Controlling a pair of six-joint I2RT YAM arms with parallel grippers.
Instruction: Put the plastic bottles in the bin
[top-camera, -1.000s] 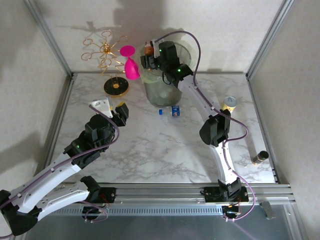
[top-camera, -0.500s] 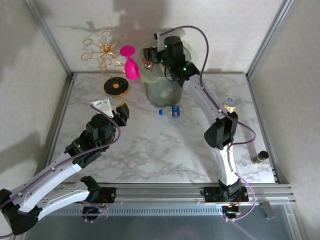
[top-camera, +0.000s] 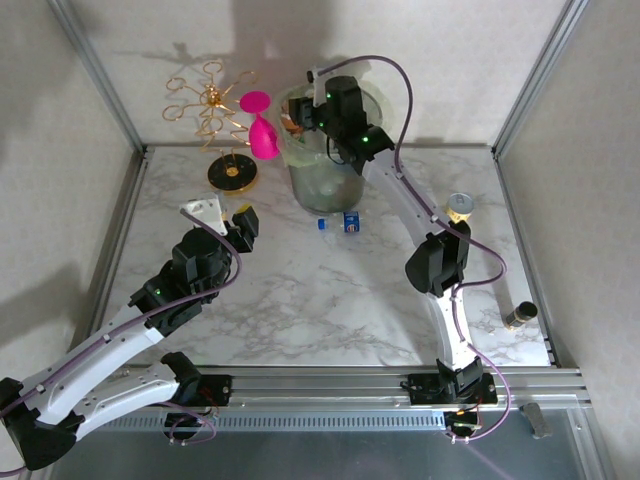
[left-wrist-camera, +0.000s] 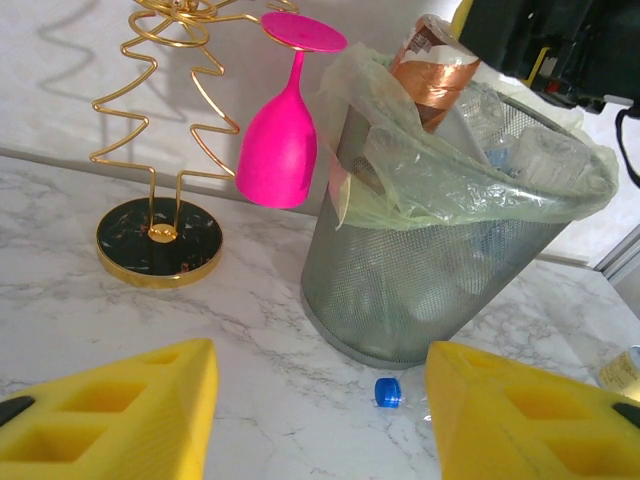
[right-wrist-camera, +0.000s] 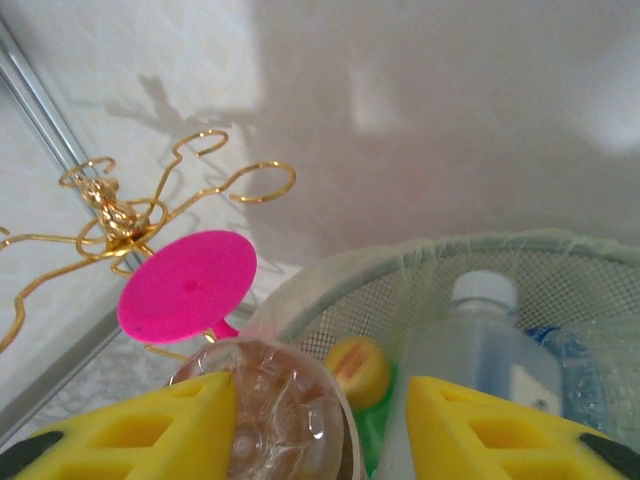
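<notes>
Right gripper (right-wrist-camera: 320, 432) hovers over the bin (top-camera: 325, 185), jaws closed on a brown-labelled bottle (right-wrist-camera: 270, 410) inside the bin's rim among other bottles (right-wrist-camera: 470, 345), while one blue-labelled bottle (top-camera: 342, 222) lies uncollected on the bench (top-camera: 330, 290) just before the bin.

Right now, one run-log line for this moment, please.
right claw: over bin, gripping brown-label bottle | brown-label bottle: sticking out at bin rim | left claw: open, empty | clear bottle: lying outside bin

The top camera sits high at the near edge, looking down over the whole table (top-camera: 300, 290). The left wrist camera is low, facing the bin (left-wrist-camera: 430, 280) and goblet (left-wrist-camera: 275, 150) from nearby. The right wrist camera hovers close over the bin's rim. All three views share both.
</notes>
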